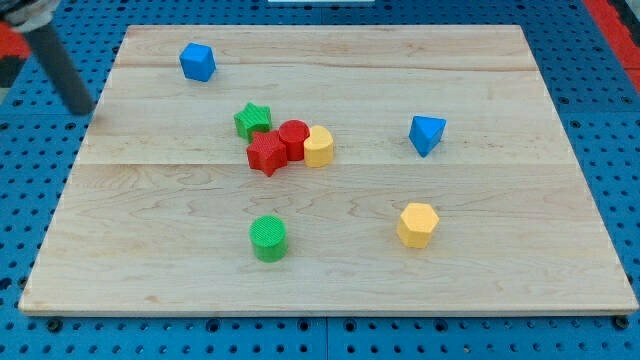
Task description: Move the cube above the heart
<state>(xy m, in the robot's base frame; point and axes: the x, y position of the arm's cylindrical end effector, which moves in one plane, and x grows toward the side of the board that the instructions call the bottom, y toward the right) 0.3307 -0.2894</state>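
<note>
Spreading across most of the view, the wooden board [330, 270] carries a central cluster — green star [252, 120], red star [266, 154], red cylinder [294, 136] and the yellow heart [319, 146] — and I place everything from that heart: the blue cube [197, 62] sits well apart toward the view's upper left, the blue triangular block [427, 134] to the right, the yellow hexagon [417, 224] lower right, the green cylinder [268, 238] lower left. Farther left than the cube, off the board's edge, my tip [82, 110] ends a rod leaning up-left, with no fingers to open or close and touching no block. I judge the cube lies right of and slightly above my tip, so pushing it rightward should carry it above the heart.
</note>
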